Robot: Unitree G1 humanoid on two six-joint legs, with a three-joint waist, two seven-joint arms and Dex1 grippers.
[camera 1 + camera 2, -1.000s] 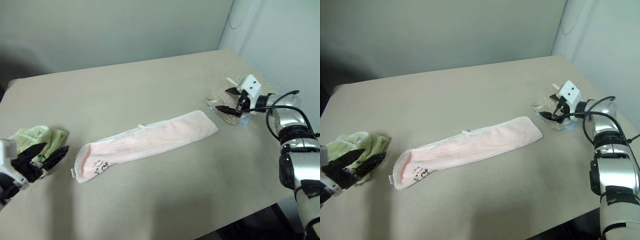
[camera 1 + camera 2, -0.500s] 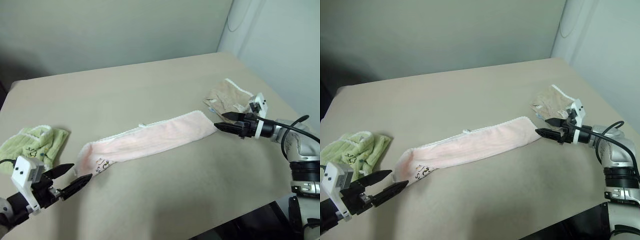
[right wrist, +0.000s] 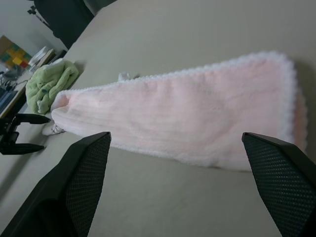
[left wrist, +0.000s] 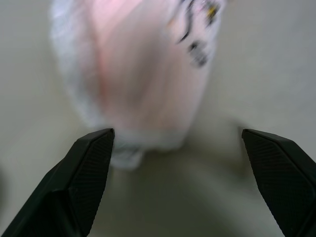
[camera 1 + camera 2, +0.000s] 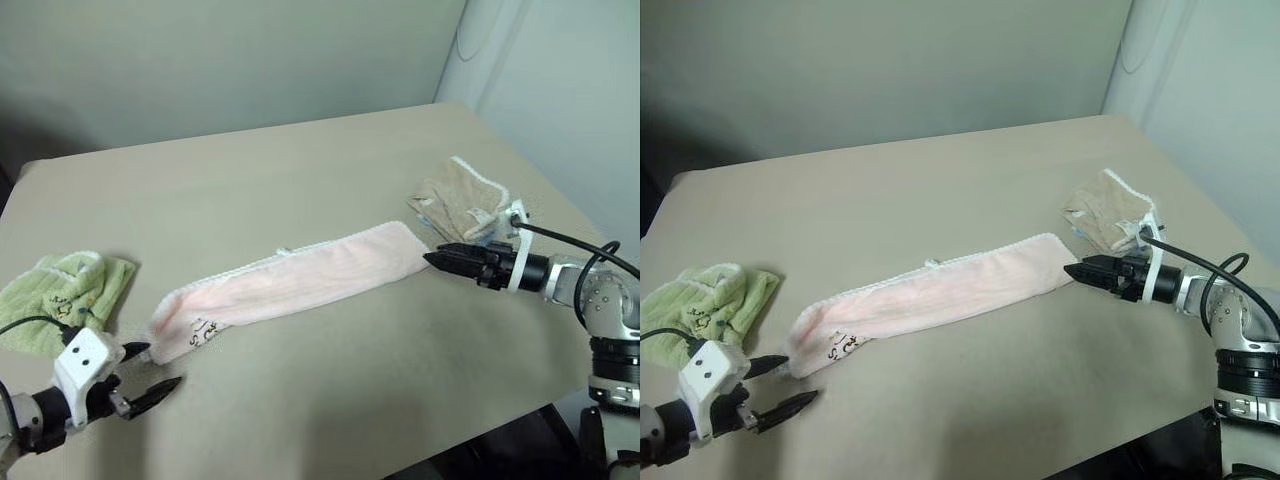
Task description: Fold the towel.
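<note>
The towel (image 5: 300, 280), pale pink with white edging, lies flat as a long narrow strip across the table, its embroidered motif (image 5: 205, 330) at the near-left end. My left gripper (image 5: 160, 366) is open just short of that end, low over the table; in the left wrist view the towel (image 4: 143, 74) end lies ahead between the spread fingers. My right gripper (image 5: 430, 258) is open and points at the towel's right end, just short of its edge; the right wrist view looks along the towel (image 3: 197, 118).
A crumpled light green towel (image 5: 60, 295) lies at the table's left edge. A beige towel with white trim (image 5: 460, 200) lies behind my right gripper. The tan table (image 5: 300, 150) ends close on the right and at the front.
My left gripper left the green towel and sank toward the pink towel's near-left end. My right gripper drew back from the beige towel to the pink towel's right end and rolled. Both stayed open.
</note>
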